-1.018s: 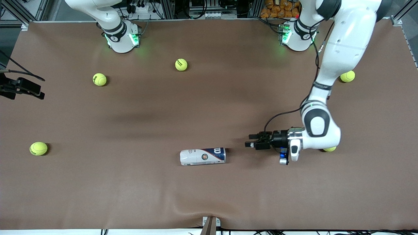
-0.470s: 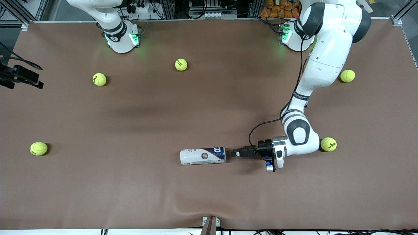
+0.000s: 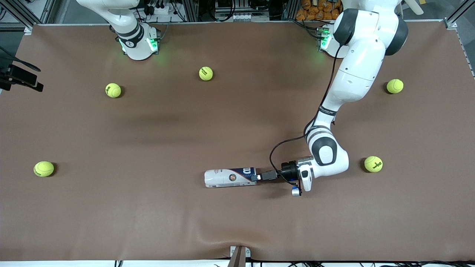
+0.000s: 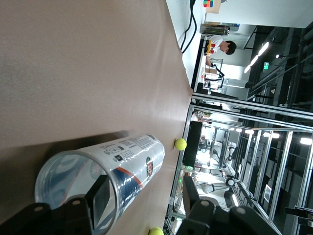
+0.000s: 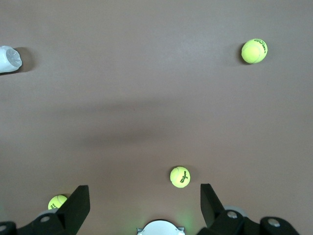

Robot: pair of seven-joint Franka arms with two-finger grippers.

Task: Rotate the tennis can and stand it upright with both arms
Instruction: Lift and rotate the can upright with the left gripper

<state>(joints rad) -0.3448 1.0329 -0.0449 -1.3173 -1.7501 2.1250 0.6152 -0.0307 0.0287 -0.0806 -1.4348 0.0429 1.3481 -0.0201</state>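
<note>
The tennis can (image 3: 230, 177) lies on its side on the brown table (image 3: 237, 222), closer to the front-camera edge than to the base edge, roughly mid-length. Its dark-blue "W" end points toward the left arm's end, its white end toward the right arm's end. The left wrist view looks into its open mouth (image 4: 80, 186): clear wall, no balls visible inside.

The left gripper (image 3: 256, 177) is low at that mouth, level with the table. Fingers are parted; one finger (image 4: 100, 196) sits inside the rim, the other (image 4: 190, 196) is outside the wall, so they straddle it and are closing.

The right gripper (image 5: 144, 203) is spread wide and holds nothing; the right arm waits high over the table's right-arm end, near that edge.

Five tennis balls lie loose: one (image 3: 206, 73) and another (image 3: 113, 90) toward the base edge, one (image 3: 43, 168) near the right-arm edge, and two (image 3: 395, 86) (image 3: 373, 164) toward the left-arm edge.
</note>
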